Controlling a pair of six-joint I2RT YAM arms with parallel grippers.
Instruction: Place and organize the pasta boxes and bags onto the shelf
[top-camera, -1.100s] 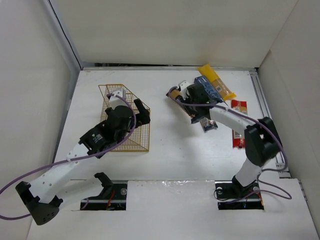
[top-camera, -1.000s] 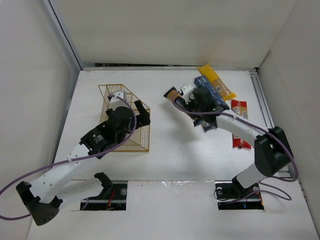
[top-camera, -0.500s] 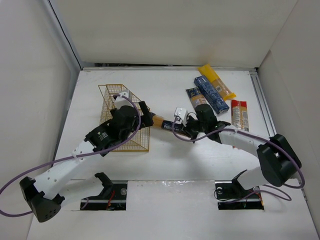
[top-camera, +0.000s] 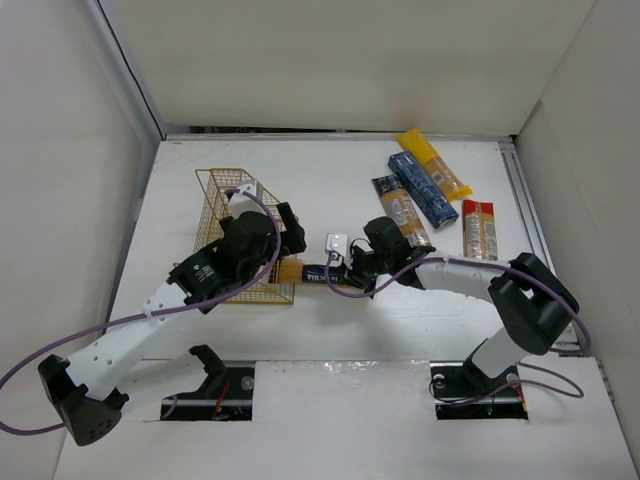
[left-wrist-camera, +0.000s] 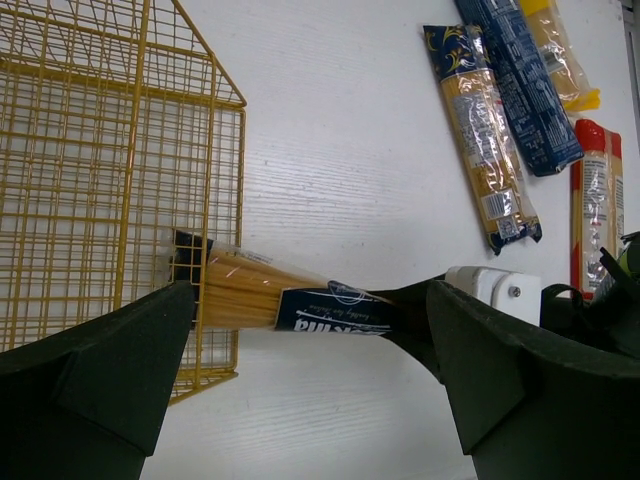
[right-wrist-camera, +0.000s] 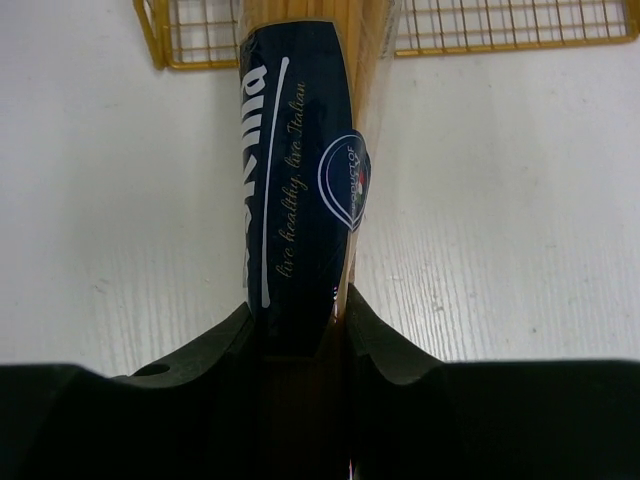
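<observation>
My right arm stretches low across the white bench (top-camera: 400, 330), fingers (right-wrist-camera: 375, 345) clamped on the orange-yellow spaghetti pack with dark blue label (left-wrist-camera: 275, 298), its tip at the gold wire-grid shelf (left-wrist-camera: 90, 160). Left fingers (left-wrist-camera: 110, 375) spread wide, hovering above.

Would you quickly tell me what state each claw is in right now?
Left claw: open, holding nothing.
Right claw: shut on the orange-yellow spaghetti pack, whose far end reaches the wire shelf.

White table (top-camera: 340, 330), plain white enclosure walls (top-camera: 330, 60)
</observation>
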